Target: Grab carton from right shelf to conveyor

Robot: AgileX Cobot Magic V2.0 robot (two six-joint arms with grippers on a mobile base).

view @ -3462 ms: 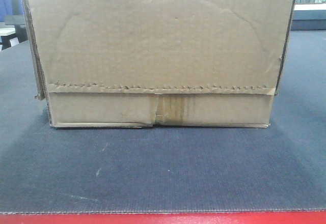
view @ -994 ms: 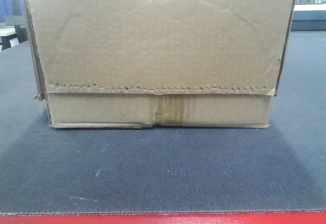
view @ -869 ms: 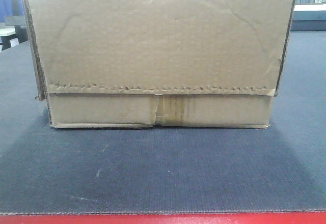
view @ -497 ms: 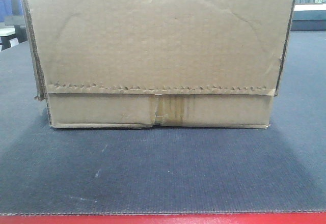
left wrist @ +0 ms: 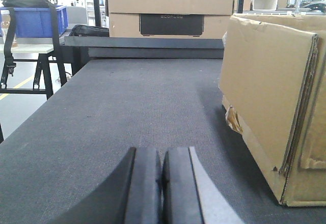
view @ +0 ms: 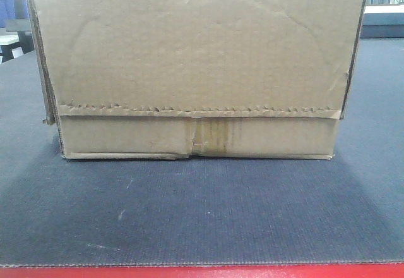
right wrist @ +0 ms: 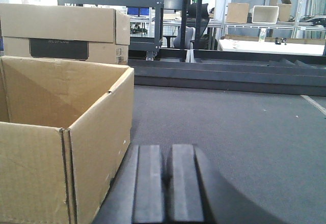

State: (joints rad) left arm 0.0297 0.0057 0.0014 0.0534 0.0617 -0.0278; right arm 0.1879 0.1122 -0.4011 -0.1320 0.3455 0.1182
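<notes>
While empty, both tools [left wrist: 162,188] [right wrist: 165,191] pressed together.

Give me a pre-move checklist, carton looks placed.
1. Carton flat on the conveyor: ok.
2. Left gripper off the carton, fingers together, holding nothing: ok.
3. Right gripper off the carton, fingers together, holding nothing: ok.
4. Carton inside the red edge: ok, bare belt lies between.
5. Belt ahead of both grippers free of clutter: ok.
6. Space behind the arms for backing out: cannot tell, no view shows it.
</notes>
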